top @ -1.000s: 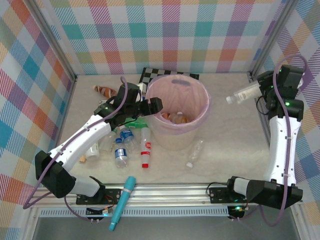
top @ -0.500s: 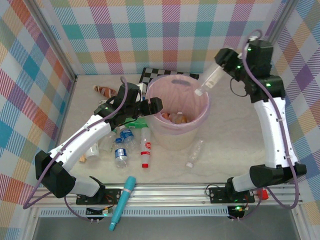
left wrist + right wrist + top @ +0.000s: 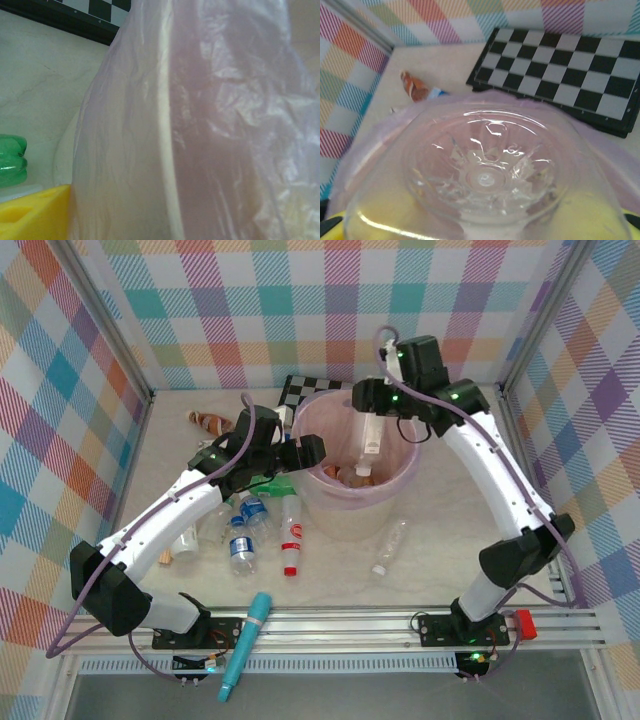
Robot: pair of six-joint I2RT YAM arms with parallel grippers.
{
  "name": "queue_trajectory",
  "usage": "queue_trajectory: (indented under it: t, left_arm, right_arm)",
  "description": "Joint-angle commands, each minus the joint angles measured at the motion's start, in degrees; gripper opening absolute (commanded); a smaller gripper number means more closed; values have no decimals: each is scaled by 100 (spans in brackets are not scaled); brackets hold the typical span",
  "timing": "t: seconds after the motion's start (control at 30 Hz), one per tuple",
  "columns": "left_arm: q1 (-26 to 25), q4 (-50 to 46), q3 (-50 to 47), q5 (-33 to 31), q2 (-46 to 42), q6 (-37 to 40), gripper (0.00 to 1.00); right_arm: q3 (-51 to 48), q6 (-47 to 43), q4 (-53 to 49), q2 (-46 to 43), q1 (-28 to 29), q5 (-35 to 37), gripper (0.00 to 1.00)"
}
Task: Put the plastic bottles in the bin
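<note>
My right gripper (image 3: 372, 412) hangs over the bin (image 3: 350, 515), shut on a clear bottle (image 3: 370, 443) that points neck-down into it. The right wrist view looks straight onto that bottle's ribbed base (image 3: 485, 175), with the pink liner (image 3: 375, 150) around it. Orange-labelled bottles (image 3: 357, 477) lie in the bin's bottom. My left gripper (image 3: 312, 448) sits astride the bin's left rim (image 3: 170, 150), open; one yellow finger (image 3: 30, 215) shows outside the wall. Several bottles lie left of the bin, among them a blue-labelled one (image 3: 240, 550), a red-capped one (image 3: 292, 540) and a green one (image 3: 10, 160).
A clear bottle (image 3: 390, 545) lies right of the bin's front. A brown-labelled bottle (image 3: 210, 422) rests at the back left. The checkerboard (image 3: 560, 70) lies behind the bin. A teal tube (image 3: 247, 640) sits on the front rail.
The right arm swung from the far right wall to above the bin, carrying the clear bottle, which turned from sideways to hanging neck-down. The left arm stayed put.
</note>
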Motion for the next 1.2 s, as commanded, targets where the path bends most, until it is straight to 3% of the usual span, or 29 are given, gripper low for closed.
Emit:
queue_trajectory:
  t: [0.0,0.43,0.73,0.83,1.03,1.17]
  left_arm:
    - [-72,-95,-20,-89,-26,35,84]
    - [-70,-94,0,-80,11,44,84]
    - [-72,-87,20,-71,41,52,83]
    - [-68,-86,23,-63,43,52,84]
    - [-71,-105,47,-58,45,76,84]
    - [-72,-92,50,-47,66,71,83]
  right_arm:
    - [137,-609,-366,202,179,0,51]
    - [51,-1472,-1272,1090,435,-98,53]
    - [-298,-1489,-1100,1563,670,221,59]
    - [-377,-1366,-1019,1706,687,154,65]
    - [-399,-1308,-920,1727,706,175,95]
    - [-257,-1375,-1010,1700,706,226,99]
